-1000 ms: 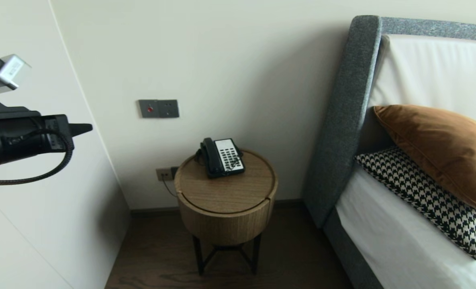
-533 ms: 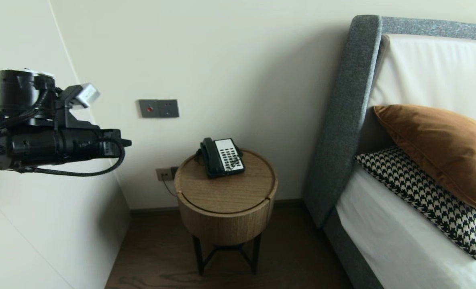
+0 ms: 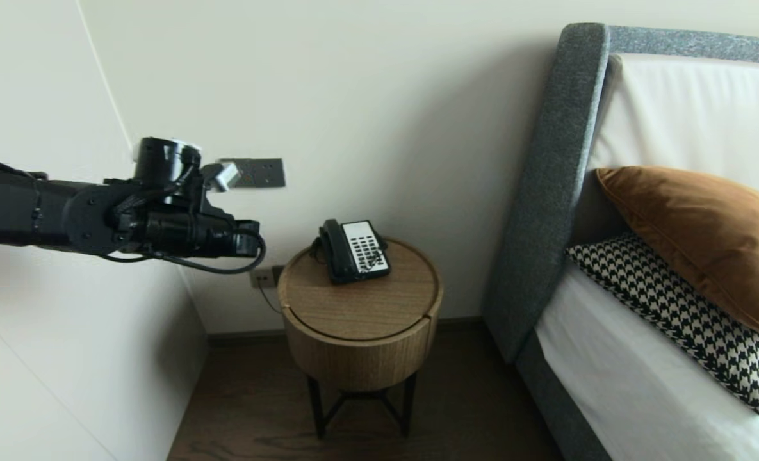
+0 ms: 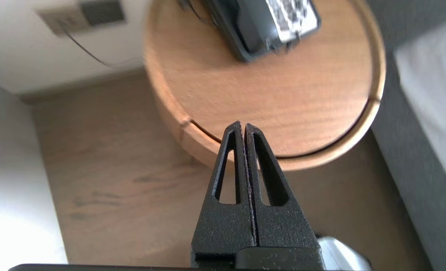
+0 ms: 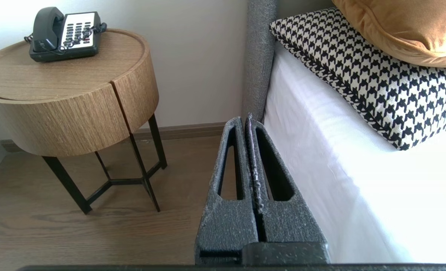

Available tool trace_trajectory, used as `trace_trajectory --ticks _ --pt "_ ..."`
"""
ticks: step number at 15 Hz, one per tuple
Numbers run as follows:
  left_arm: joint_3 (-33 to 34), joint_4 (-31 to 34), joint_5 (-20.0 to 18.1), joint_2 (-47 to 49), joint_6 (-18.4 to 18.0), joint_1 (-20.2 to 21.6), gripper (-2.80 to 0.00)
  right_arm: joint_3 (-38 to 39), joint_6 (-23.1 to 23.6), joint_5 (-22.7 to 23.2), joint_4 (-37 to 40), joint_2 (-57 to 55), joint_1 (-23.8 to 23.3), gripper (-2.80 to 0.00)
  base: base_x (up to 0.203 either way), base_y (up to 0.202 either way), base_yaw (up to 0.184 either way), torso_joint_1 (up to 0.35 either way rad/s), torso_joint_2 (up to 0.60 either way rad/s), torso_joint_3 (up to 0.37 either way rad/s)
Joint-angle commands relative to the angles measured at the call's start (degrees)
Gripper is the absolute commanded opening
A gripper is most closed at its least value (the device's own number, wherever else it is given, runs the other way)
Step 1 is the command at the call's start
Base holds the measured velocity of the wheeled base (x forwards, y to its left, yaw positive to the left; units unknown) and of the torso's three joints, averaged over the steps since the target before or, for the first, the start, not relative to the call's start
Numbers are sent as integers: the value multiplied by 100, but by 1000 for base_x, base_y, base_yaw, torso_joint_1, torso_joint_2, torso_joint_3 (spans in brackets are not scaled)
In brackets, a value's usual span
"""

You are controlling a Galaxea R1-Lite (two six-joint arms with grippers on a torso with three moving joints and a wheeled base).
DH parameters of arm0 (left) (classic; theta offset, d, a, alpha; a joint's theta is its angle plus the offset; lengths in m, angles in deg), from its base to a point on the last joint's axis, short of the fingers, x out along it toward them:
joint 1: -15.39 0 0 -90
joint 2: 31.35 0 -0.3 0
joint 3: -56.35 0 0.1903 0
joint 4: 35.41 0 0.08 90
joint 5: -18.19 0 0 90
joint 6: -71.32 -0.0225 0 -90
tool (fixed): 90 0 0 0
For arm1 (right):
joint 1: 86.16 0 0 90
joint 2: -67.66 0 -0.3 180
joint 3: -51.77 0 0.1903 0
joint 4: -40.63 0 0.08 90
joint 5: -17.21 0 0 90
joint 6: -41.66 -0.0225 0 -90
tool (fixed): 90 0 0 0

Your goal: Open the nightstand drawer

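Your left gripper [image 4: 243,126], closed and empty, hangs above and left of the bedside table [image 3: 361,307]. The telephone [image 3: 354,251] sits at its back. Approaching shut, it could knock the telephone off. Right gripper [image 5: 246,121] closed by the bed [image 5: 320,158].

nothing is legible; keys on the telephone [image 3: 353,251] are too small.

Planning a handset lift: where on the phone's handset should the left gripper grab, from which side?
Probably the handset at its slim middle bar, from above, jaws across its width: it lies cradled on the phone, left of the keypad, with bulkier ends. The left gripper is shut, left of the table; open it first.
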State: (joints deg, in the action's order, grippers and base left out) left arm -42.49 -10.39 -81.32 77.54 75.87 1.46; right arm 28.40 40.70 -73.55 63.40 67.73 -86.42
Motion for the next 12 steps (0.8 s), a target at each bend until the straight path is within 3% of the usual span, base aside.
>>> trace_trajectory --ticks 1,10,12 --pt "-325 134 -7 531 7 -134 -280 26 0 -2 -2 45 0 -280 0 0 0 0 0 0" --pt "-2471 888 1 2453 16 -580 -280 26 0 -2 -2 45 0 -280 0 0 0 0 0 0" --pt "-2666 1090 1 2746 22 -624 -280 26 0 -2 -2 45 0 -280 0 0 0 0 0 0"
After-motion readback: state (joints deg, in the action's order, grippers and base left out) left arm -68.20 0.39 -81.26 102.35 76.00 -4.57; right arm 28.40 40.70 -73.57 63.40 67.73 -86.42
